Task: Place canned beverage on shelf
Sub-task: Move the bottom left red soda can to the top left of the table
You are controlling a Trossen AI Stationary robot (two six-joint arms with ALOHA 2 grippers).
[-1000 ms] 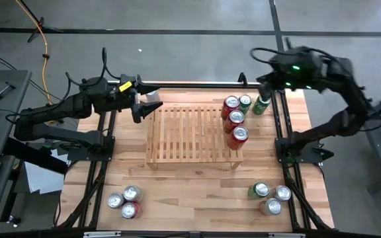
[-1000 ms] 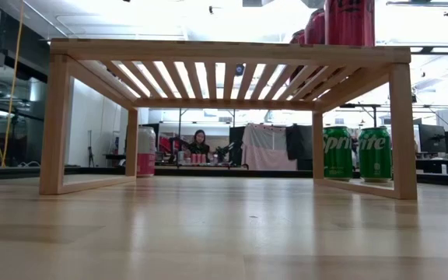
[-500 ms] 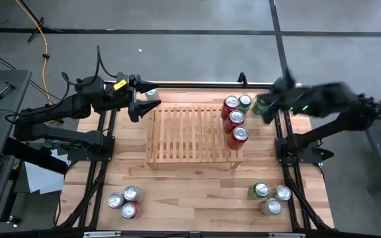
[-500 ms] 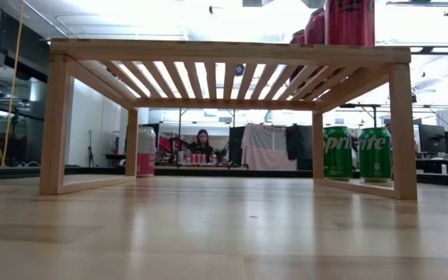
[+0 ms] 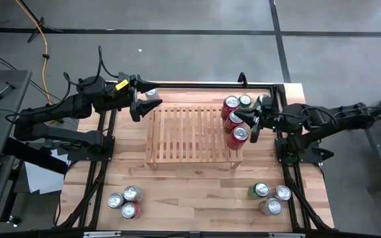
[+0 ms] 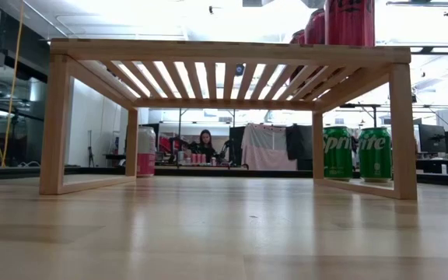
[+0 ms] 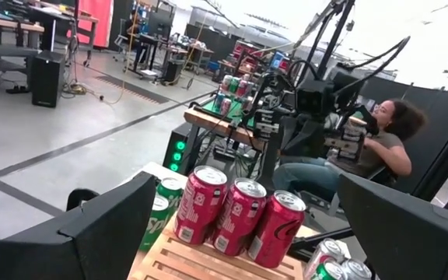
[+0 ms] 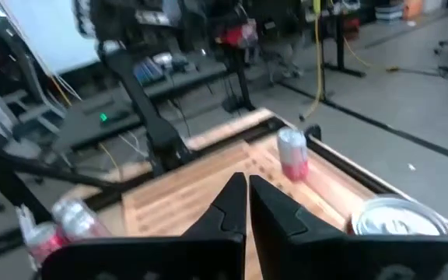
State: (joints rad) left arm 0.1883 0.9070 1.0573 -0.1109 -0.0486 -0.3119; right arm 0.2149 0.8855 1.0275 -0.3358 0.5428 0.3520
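Observation:
The light wood slatted shelf (image 5: 190, 132) stands mid-table on its short legs. Three red cans (image 5: 234, 119) stand in a row on its right end; they also show in the left wrist view (image 7: 239, 214). Two green cans (image 6: 356, 153) stand on the table by its far right corner. A white-and-pink can (image 5: 152, 94) stands on the table at its far left corner. My right gripper (image 5: 251, 127) is shut and empty, just right of the red cans. My left gripper (image 5: 141, 106) is open high above the white-and-pink can.
A cluster of three cans (image 5: 124, 201) stands near the front left, and another (image 5: 270, 197) near the front right. Black frame rails (image 5: 104, 152) run along both table sides. A person (image 7: 387, 132) sits in the room beyond the table.
My right arm has swung down from above the table's far right corner, toward the near edge and the shelf, and its gripper now sits above and just right of the red cans. No can has moved.

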